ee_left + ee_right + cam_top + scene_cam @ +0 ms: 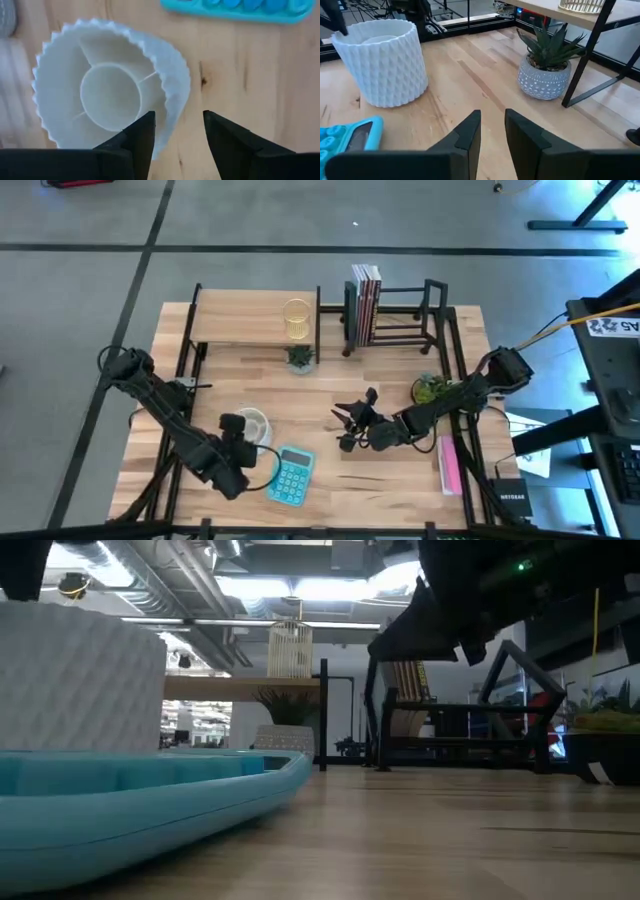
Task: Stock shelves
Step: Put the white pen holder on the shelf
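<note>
You find the task partly done. The wood shelf [250, 328] at the far left of the table carries a gold wire basket [296, 320] on its board, and the black rack [405, 315] beside it holds a row of books [366, 302] at its left end. A small potted succulent [300, 358] stands on the tabletop at the foot of the wood shelf (under the board's edge, not on it).

Still unstocked, as far as you can see: the white ribbed pot [112, 90], the teal calculator [291, 476], a green plant [432, 389] and a pink item [449, 464], all on the near half of the table.

The left gripper [177, 130] hangs directly over the white ribbed pot, fingers pointing down and moderately spread, one finger over the pot's rim and the other outside the wall; it holds nothing.

The right gripper [492, 130] sits low near the table centre, aimed across the table toward the pot and the succulent. Its fingers stand a narrow gap apart and are empty.
</note>
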Action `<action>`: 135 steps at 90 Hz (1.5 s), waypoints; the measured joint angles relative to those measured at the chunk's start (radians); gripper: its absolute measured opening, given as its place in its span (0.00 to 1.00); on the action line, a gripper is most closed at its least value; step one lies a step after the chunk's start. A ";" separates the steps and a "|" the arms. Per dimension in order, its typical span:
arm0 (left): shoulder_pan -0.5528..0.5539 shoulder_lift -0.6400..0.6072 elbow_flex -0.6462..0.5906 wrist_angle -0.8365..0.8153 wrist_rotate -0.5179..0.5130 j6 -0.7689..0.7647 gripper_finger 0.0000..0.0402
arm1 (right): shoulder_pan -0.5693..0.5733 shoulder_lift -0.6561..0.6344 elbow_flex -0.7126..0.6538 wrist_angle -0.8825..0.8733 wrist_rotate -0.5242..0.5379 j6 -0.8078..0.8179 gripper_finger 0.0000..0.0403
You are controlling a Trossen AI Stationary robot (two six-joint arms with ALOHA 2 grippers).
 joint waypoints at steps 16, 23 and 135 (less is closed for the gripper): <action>0.025 0.000 -0.010 0.030 0.013 -0.010 0.31 | 0.000 0.000 0.000 0.000 0.000 0.000 0.18; 0.041 0.000 -0.010 0.029 0.018 0.003 0.24 | 0.000 0.000 0.000 -0.001 0.000 0.000 0.18; 0.603 -0.019 0.628 -0.306 0.013 0.183 0.00 | 0.001 0.000 -0.001 0.000 -0.001 0.000 0.18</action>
